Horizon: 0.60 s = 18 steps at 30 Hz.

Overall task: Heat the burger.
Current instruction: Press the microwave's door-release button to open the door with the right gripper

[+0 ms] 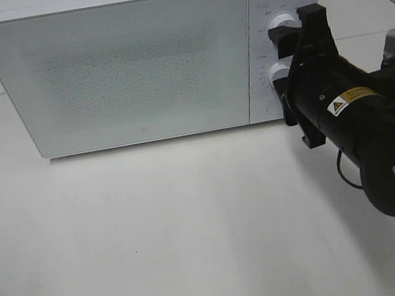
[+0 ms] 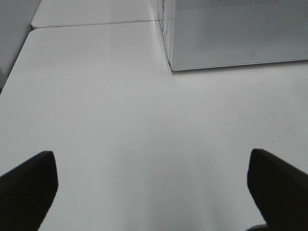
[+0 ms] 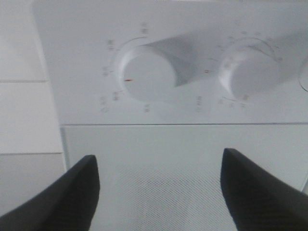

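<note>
**Operator:** Where's the burger?

**Spotter:** You can't see it in any view. The microwave (image 1: 133,68) has its door (image 1: 129,91) shut, and the dotted window shows nothing through it. I'd guess the burger sits inside, but that's only a guess.

**Operator:** So what does the next move turn on?

**Spotter:** The microwave's control panel (image 3: 173,29). Your right pincer (image 3: 159,159) faces it squarely, fingers spread wide with nothing between them. The knob with the red mark (image 3: 147,72) and the second knob (image 3: 248,72) lie just ahead, their stems pointing back at the pincer. Its opening runs along the line of the two knobs.

**Operator:** And the left?

**Spotter:** Your left pincer (image 2: 150,154) is also spread and empty. It hangs over bare table (image 2: 120,120), off the microwave's corner farthest from the panel, so the right is much nearer.

**Operator:** Anything unclear?

**Spotter:** In the high view the right arm (image 1: 373,129) covers part of both knobs, so you can't tell whether a finger touches one. The dial markings are too blurred to read.
</note>
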### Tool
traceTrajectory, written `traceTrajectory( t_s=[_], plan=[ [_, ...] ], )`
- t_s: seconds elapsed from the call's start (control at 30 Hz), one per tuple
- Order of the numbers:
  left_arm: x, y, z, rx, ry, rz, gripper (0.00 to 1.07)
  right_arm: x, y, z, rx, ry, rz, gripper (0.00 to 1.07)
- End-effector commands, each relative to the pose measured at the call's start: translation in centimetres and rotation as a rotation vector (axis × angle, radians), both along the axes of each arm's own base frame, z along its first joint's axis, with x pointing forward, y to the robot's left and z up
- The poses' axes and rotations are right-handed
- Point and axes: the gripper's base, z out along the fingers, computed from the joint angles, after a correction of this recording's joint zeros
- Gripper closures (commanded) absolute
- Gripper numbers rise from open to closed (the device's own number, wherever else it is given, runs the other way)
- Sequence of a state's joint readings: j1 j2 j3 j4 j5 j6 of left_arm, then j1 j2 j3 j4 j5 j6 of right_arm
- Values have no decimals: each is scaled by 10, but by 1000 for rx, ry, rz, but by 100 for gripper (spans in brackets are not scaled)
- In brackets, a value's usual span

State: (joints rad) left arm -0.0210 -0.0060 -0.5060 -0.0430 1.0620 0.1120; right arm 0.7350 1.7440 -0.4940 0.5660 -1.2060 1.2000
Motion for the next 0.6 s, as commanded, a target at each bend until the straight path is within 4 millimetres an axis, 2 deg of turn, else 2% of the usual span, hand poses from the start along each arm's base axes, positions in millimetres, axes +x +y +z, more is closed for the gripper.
traceTrajectory(
  t_s=[0.03, 0.07, 0.17, 0.2, 0.27, 0.33, 0.37, 0.43, 0.53, 0.6],
  plan=[
    [-2, 0, 1, -8, -30, 0, 2, -9, -5, 21, -271, -86, 54, 45],
    [-2, 0, 1, -8, -30, 0, 2, -13, -6, 26, -361, -73, 93, 45],
    [-2, 0, 1, -8, -30, 0, 2, -15, -6, 30, -400, -67, 116, 45],
    [-2, 0, 1, -8, -30, 0, 2, -21, -6, 35, -515, -45, 186, 45],
    [-2, 0, 1, -8, -30, 0, 2, -24, -6, 35, -571, -31, 226, 45],
    [-2, 0, 1, -8, -30, 0, 2, -35, -7, 43, -878, -66, 396, 45],
    [-2, 0, 1, -8, -30, 0, 2, -35, -7, 43, -878, -66, 396, 45],
    [-2, 0, 1, -8, -30, 0, 2, -46, -8, 46, -1069, -99, 537, 45],
    [-2, 0, 1, -8, -30, 0, 2, -49, -8, 47, -1100, -98, 582, 45],
    [-2, 0, 1, -8, -30, 0, 2, -60, -6, 54, -1171, -108, 738, 45]
  ],
)
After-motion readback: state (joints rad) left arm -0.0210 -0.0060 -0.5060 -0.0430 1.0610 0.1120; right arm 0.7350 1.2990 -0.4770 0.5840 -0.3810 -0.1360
